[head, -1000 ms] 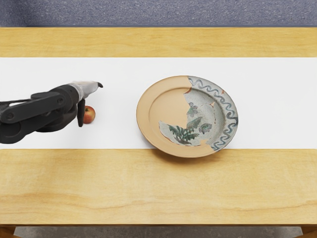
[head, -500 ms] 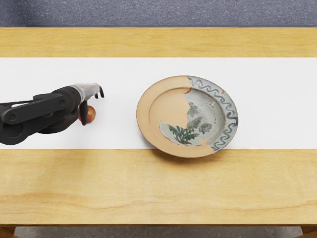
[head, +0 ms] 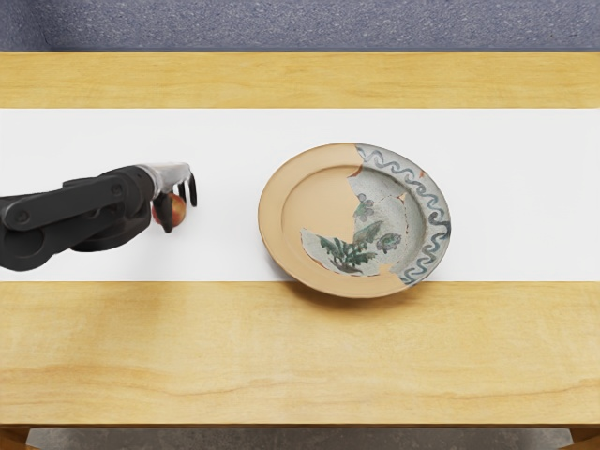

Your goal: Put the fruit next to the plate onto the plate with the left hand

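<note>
The left hand [head: 176, 197] reaches in from the left edge, its fingers [head: 191, 190] curled around the fruit [head: 176, 213], low over the white strip [head: 525, 187]. The plate [head: 281, 202] lies well apart to the right, with bare strip between them. The surface [head: 300, 356] shows open wood along its front and back edges.

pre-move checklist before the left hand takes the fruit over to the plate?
1. Left hand over the fruit: ok.
2. Fingers curled down around the fruit: ok.
3. Grasp firm enough to lift: cannot tell, the hand hides most of the fruit.
4. Fruit off the white runner: cannot tell.
5. Plate flat on the runner, apart from the fruit: ok.
6. Right arm out of the path: ok, not in view.
</note>
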You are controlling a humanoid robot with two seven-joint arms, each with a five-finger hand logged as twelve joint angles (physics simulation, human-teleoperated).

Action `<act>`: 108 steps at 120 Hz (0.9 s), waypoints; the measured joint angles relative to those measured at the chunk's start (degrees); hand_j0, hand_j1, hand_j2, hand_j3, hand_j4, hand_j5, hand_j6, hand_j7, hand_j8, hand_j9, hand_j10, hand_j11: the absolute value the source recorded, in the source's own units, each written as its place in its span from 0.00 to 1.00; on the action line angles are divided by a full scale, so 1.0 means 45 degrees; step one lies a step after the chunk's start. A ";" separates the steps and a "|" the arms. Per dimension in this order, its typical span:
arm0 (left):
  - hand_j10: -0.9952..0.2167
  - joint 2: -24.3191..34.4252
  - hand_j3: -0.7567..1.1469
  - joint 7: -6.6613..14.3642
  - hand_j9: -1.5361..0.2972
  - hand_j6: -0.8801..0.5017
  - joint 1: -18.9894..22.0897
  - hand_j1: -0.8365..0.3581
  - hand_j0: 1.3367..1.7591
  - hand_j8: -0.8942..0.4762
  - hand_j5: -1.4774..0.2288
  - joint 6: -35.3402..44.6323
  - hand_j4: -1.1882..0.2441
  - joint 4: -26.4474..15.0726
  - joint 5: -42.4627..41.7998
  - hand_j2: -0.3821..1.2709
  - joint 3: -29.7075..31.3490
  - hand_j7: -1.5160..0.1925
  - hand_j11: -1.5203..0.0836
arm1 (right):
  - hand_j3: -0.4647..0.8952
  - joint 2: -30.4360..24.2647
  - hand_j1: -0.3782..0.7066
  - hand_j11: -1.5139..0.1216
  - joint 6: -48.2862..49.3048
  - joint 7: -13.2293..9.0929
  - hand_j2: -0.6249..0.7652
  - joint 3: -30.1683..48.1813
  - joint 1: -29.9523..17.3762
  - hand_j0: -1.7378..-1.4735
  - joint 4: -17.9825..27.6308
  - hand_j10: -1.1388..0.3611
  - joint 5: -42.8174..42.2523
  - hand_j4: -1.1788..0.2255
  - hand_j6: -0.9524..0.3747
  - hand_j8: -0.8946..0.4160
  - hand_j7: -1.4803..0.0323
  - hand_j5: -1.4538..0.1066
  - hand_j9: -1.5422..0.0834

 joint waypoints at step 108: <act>0.36 -0.1310 0.40 -0.0009 0.26 0.40 -0.2313 0.42 0.74 0.42 0.20 -0.0069 0.32 -0.0657 -0.1831 0.47 -0.0555 0.25 0.29 | 0.34 0.0000 0.03 0.93 0.0000 0.0000 0.45 0.0000 0.0000 0.30 0.0000 0.76 -0.0001 0.84 0.72 0.68 0.98 0.93 0.95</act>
